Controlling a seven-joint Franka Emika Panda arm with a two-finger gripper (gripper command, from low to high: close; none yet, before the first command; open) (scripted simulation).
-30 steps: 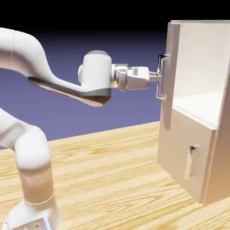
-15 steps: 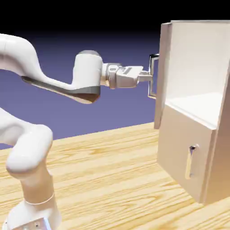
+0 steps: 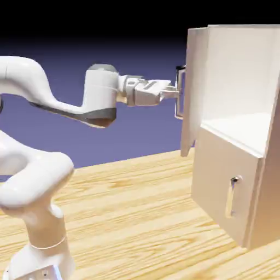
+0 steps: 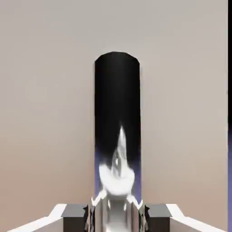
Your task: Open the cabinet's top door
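Just ahead of the gripper (image 3: 170, 93), the cabinet's top door (image 3: 195, 90) stands swung partly open; the cabinet (image 3: 227, 186) spreads beyond it. Over the base, the white arm (image 3: 99, 95) reaches level toward the door. Between the nearly closed fingertips, the vertical bar handle (image 4: 117, 136) sits clasped.

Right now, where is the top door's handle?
In the exterior view, the handle stands left of the open top door, gripped by the jaws; the lower door is below, to the right.
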